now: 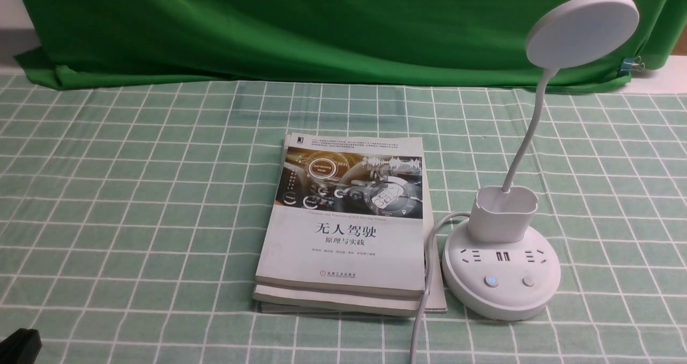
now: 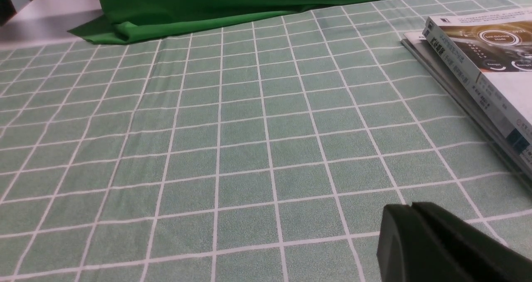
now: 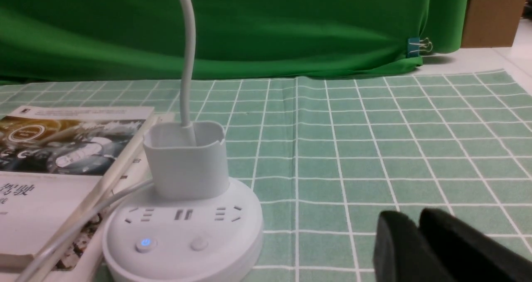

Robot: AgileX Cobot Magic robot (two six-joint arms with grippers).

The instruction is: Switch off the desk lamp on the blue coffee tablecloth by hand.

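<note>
The white desk lamp (image 1: pixel 502 270) stands at the right on the checked tablecloth (image 1: pixel 134 192). Its disc head (image 1: pixel 582 29) is raised on a thin bent neck, above a cup holder and a round base. The left button (image 1: pixel 491 281) glows blue; the right button (image 1: pixel 528 282) is plain. The lamp base also shows in the right wrist view (image 3: pixel 183 232), with the lit button (image 3: pixel 145 243). My right gripper (image 3: pixel 417 217) is shut and empty, low over the cloth, to the right of the base. My left gripper (image 2: pixel 411 207) is shut and empty over bare cloth, left of the books.
A stack of books (image 1: pixel 346 219) lies beside the lamp base on its left. The lamp's white cable (image 1: pixel 426 294) runs along the books to the front edge. A dark green backdrop cloth (image 1: pixel 322 26) hangs at the back. A black arm part (image 1: pixel 20 347) shows at bottom left.
</note>
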